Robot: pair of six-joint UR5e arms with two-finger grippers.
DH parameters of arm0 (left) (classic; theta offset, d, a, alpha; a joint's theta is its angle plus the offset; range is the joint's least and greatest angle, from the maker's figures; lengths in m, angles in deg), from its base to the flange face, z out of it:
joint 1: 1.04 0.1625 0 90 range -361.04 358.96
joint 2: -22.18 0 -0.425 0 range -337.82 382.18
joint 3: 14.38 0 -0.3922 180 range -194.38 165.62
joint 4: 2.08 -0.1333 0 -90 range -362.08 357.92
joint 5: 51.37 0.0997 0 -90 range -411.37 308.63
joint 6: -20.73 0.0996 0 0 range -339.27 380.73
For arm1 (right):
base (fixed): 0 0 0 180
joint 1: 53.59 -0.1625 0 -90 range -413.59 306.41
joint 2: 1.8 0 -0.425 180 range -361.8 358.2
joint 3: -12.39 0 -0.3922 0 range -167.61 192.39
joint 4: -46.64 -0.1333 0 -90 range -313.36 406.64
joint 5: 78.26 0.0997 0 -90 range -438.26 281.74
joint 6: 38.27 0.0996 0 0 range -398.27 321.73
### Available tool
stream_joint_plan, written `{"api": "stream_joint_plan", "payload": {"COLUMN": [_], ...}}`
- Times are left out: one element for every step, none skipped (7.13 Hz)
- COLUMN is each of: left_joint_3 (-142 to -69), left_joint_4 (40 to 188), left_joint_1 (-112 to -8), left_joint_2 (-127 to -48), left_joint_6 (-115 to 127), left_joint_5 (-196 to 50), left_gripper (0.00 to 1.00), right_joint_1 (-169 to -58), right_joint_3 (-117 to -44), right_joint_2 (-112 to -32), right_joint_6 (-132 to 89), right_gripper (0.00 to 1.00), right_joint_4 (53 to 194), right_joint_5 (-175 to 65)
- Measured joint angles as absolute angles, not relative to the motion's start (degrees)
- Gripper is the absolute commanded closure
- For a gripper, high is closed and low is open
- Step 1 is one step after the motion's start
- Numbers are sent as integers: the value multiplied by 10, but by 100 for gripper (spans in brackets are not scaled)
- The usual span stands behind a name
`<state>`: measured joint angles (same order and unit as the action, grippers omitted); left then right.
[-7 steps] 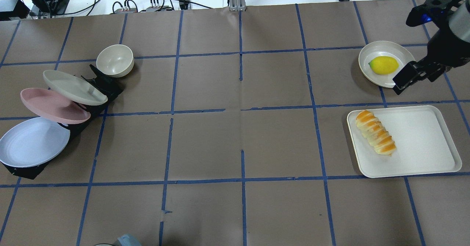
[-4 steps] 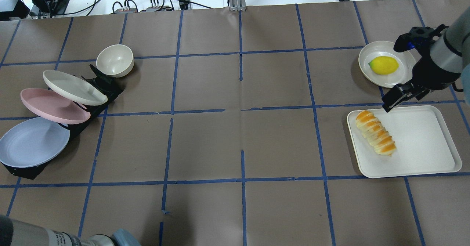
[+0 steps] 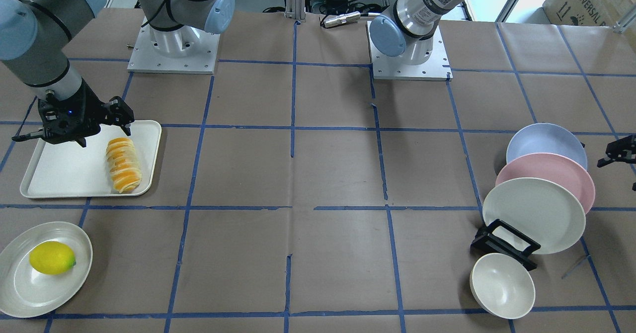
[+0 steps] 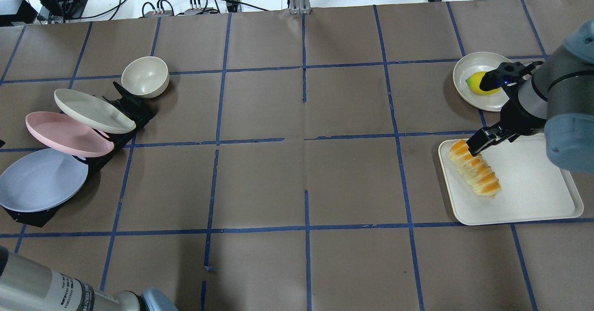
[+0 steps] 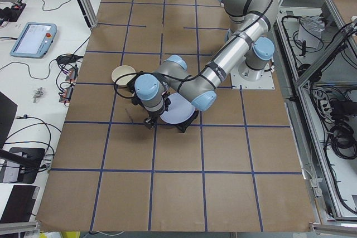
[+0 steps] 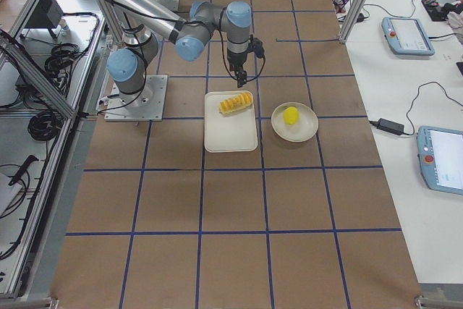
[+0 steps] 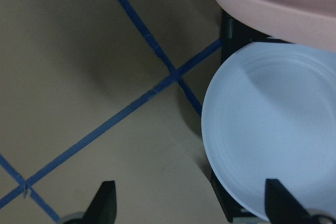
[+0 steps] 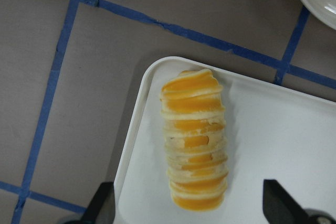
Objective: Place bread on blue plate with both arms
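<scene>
The bread (image 4: 474, 167), orange and cream striped, lies on the left part of a white tray (image 4: 533, 181); it also shows in the right wrist view (image 8: 194, 140). My right gripper (image 8: 191, 211) is open and empty, hovering over the bread's far end (image 4: 487, 139), with a finger on either side of the bread's width. The blue plate (image 4: 39, 178) leans in a black rack at the left edge. My left gripper (image 7: 191, 211) is open and empty just beside the blue plate's rim (image 7: 273, 129), one finger over its edge. It is almost out of the overhead view.
A pink plate (image 4: 65, 132) and a cream plate (image 4: 93, 109) lean in the same rack (image 4: 132, 109) behind the blue one. A cream bowl (image 4: 145, 76) sits beside the rack. A lemon (image 4: 473, 83) lies on a small cream plate (image 4: 464, 93) beyond the tray.
My right gripper has come down over the bread's far end. My left arm has come into the overhead view at bottom left.
</scene>
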<state>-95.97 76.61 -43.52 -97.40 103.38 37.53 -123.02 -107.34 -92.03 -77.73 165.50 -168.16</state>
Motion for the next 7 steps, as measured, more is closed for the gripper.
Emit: {"api": "stream_joint_plan", "payload": {"left_joint_3": [-966,-971,-974,-975,-976,-976,-976], "left_joint_4": [768,768,771,776,780,786,794], "left_joint_1": [-435,-434,-433,-432,-431,-427,-420], "left_joint_2": [-993,-1007,-1016,-1024,-1030,-1033,-1035], "left_joint_6": [1033,1032,1032,1028,1020,1014,1011], "left_joint_5": [366,362,361,361,363,367,368], "left_gripper": [0,0,0,2,2,2,13], "right_joint_1": [-1230,-1230,-1230,-1230,-1230,-1230,-1230], "right_joint_3": [-1088,-1104,-1116,-1126,-1139,-1151,-1160], "right_joint_2": [-893,-867,-852,-844,-837,-833,-831], "right_joint_6": [-778,-778,-778,-778,-778,-780,-783], "right_gripper": [1,1,1,1,1,1,1], "right_joint_4": [1696,1738,1764,1784,1807,1822,1828], "right_joint_5": [-1682,-1682,-1682,-1681,-1682,-1682,-1683]}}
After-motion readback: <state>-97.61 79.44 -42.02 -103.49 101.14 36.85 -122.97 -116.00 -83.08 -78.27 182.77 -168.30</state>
